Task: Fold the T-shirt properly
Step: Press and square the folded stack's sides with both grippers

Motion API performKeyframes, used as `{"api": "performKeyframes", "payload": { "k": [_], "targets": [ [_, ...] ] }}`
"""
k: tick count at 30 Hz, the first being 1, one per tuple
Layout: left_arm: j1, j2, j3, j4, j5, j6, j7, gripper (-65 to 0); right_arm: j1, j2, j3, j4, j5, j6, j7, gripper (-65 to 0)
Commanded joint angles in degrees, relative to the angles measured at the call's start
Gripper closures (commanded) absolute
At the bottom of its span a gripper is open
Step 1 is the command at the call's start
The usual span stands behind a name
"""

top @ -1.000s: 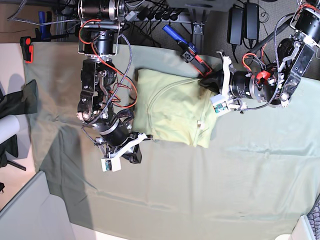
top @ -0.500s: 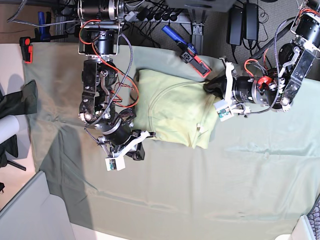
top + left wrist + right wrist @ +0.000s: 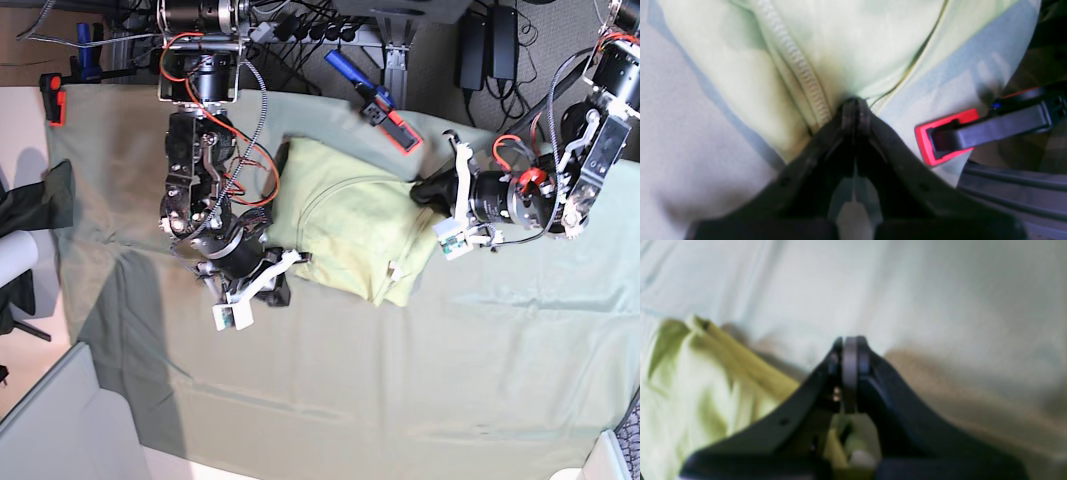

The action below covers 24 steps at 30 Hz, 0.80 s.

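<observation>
Pinching T-shirt (image 3: pixel 853 43), left end effector (image 3: pixel 855 108) blurred

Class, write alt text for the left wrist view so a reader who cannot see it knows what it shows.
Close-up of the left gripper, its dark fingers shut on a seamed edge of the pale yellow-green T-shirt, which lies on a grey-green table cloth. To the right, a red-and-black clamp grips the cloth's edge.
</observation>
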Motion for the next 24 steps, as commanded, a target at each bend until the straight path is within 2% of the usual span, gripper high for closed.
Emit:
{"api": "performKeyframes", "payload": {
  "k": [1, 7, 15, 19, 24],
  "targets": [
    [-1.6, -0.5, -0.4, -0.3, 2.2, 1.0, -0.5, 0.0, 0.8, 0.3, 0.1, 0.9, 0.7, 1.6, 1.3, 0.0],
    [-5.8, -0.5, -0.4, -4.5, 2.7, 1.0, -1.5, 0.0, -1.6, 0.6, 0.1, 0.9, 3.0, 1.6, 1.3, 0.0],
    [-12.3, -0.2, -0.4, -12.1, 3.3, 1.0, -6.0, 0.0, -2.2, 3.4, 0.2, 0.9, 6.8, 1.6, 0.5, 0.0],
    [-14.6, 1.5, -0.4, -16.0, 5.2, 1.0, -6.8, 0.0, -2.2, 3.1, 0.2, 0.9, 12.6, 1.6, -3.2, 0.0],
    [-17.7, 3.5, -0.4, -19.5, 6.0, 1.0, -8.3, 0.0, -3.0, 2.7, 0.2, 1.1, 14.6, 1.6, -4.5, 0.0]
  ]
}}
